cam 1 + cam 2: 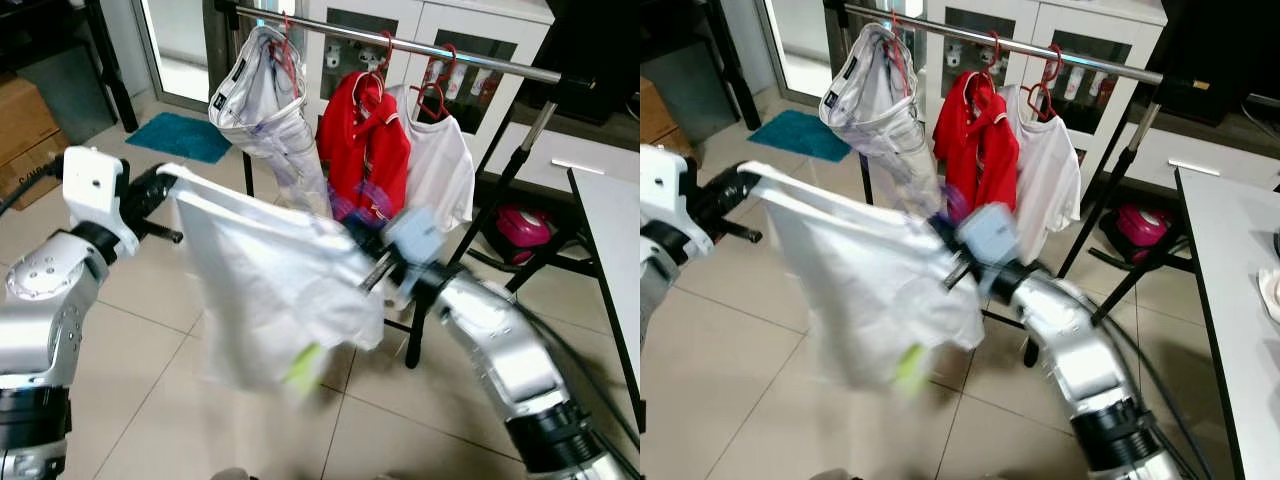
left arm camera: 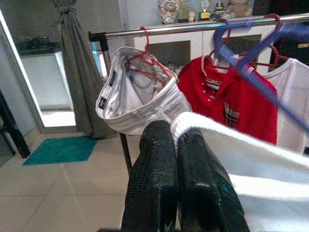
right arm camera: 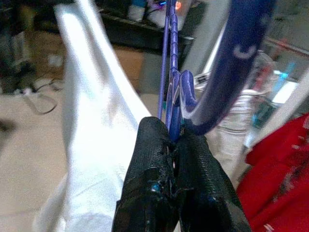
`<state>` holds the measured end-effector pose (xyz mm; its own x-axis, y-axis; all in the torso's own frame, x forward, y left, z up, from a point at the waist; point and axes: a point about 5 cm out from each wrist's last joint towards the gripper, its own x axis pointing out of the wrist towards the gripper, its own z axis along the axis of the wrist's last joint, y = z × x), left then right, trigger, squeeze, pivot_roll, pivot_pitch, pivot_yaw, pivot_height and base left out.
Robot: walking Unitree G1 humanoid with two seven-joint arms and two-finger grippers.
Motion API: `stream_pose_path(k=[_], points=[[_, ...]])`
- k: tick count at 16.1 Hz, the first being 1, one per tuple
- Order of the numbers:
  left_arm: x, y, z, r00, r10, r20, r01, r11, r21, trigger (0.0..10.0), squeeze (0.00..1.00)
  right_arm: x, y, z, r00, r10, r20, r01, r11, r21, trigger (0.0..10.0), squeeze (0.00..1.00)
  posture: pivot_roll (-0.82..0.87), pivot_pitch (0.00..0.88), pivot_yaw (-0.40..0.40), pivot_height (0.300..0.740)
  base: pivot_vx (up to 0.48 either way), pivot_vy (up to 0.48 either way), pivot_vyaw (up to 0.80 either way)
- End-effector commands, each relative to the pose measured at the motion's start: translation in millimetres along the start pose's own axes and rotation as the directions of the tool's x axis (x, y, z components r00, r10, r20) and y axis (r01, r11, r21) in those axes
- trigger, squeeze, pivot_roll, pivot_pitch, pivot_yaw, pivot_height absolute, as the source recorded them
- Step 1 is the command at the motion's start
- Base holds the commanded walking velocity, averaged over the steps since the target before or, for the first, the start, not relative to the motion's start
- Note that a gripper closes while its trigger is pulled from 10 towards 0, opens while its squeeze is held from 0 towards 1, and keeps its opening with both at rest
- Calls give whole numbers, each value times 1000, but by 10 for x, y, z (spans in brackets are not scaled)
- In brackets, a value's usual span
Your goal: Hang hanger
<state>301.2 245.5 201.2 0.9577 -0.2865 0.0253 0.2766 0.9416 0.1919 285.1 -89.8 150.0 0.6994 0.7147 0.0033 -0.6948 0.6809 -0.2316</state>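
Observation:
A white shirt [image 1: 270,290] hangs stretched between my two grippers, in front of the clothes rail [image 1: 400,42]. My left gripper [image 1: 165,185] is shut on the edge of the shirt's opening. My right gripper [image 1: 358,238] is shut on a blue hanger [image 3: 176,92] at the base of its hook; the hanger [image 2: 251,67] sits outside the shirt and its hook is below the rail. The rail holds light trousers [image 1: 265,100], a red shirt [image 1: 365,145] and a white shirt [image 1: 440,165] on red hangers.
A white cabinet [image 1: 420,40] stands behind the rail. A teal mat [image 1: 180,135] lies on the tiled floor at the left, near cardboard boxes [image 1: 25,130]. A white table edge [image 1: 610,240] is at the right, with a pink object [image 1: 522,225] under the rack.

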Motion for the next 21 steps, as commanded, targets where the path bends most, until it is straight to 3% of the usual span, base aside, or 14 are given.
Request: stream_pose_path(k=[1,2,4,6,7,8,9,11,13,14,15,18,20,21], points=[[54,-111,-69,997,-60,-39,61,998,5,0,0,6,-43,37,999,-32,27,31,999,24,0,0,6,0,-57,740,0,0,0],[80,-275,-200,984,-145,-104,145,989,-10,0,0,58,-102,131,987,-131,97,114,980,162,0,0,7,0,-56,740,0,0,0],[80,-584,-511,928,-285,-238,287,958,-29,0,0,114,-278,333,918,-336,210,214,867,451,0,0,8,0,-55,740,0,0,0],[38,-785,-811,867,-357,-349,356,932,-67,0,0,126,-350,440,881,-395,261,184,793,581,0,0,4,0,-50,740,0,0,0],[-56,-871,-1062,794,-396,-461,409,909,-77,0,0,129,-391,494,860,-421,289,153,753,640,0,0,2,0,-48,740,0,0,0],[-89,-890,-1131,772,-405,-490,423,903,-80,0,0,130,-403,512,854,-427,298,142,742,655,0,0,1,0,-48,740,0,0,0],[-189,-933,-1304,718,-424,-552,445,889,-106,0,0,136,-443,568,840,-443,314,126,721,681,0,0,-1,0,-46,740,0,0,0],[-308,-1007,-1431,651,-477,-591,492,858,-151,0,0,146,-502,639,826,-461,323,113,698,707,0,0,-3,0,-47,740,0,0,0],[-379,-1125,-1415,601,-571,-559,565,799,-208,0,0,153,-547,686,818,-472,330,114,694,711,0,0,-1,0,-50,740,0,0,0],[-436,-1246,-1383,543,-659,-521,634,728,-261,0,0,158,-579,706,807,-492,327,136,693,708,0,0,0,0,-52,740,0,0,0],[-433,-1257,-1387,542,-655,-527,643,726,-242,0,0,160,-598,694,807,-502,310,173,704,689,0,0,-2,0,-50,740,0,0,0],[-321,-1097,-1200,718,-560,-413,522,826,-212,0,0,117,-510,376,889,-435,145,333,830,447,0,0,-8,0,-42,740,0,0,0],[-338,-995,-1068,786,-510,-349,465,860,-211,0,0,30,-435,127,907,-421,16,381,838,391,0,0,-8,0,-44,740,0,0,0],[-359,-897,-940,849,-437,-298,395,898,-192,1412,0,-77,-360,-129,903,-409,-129,427,825,371,4706,0,-3,0,-50,740,0,0,0]])
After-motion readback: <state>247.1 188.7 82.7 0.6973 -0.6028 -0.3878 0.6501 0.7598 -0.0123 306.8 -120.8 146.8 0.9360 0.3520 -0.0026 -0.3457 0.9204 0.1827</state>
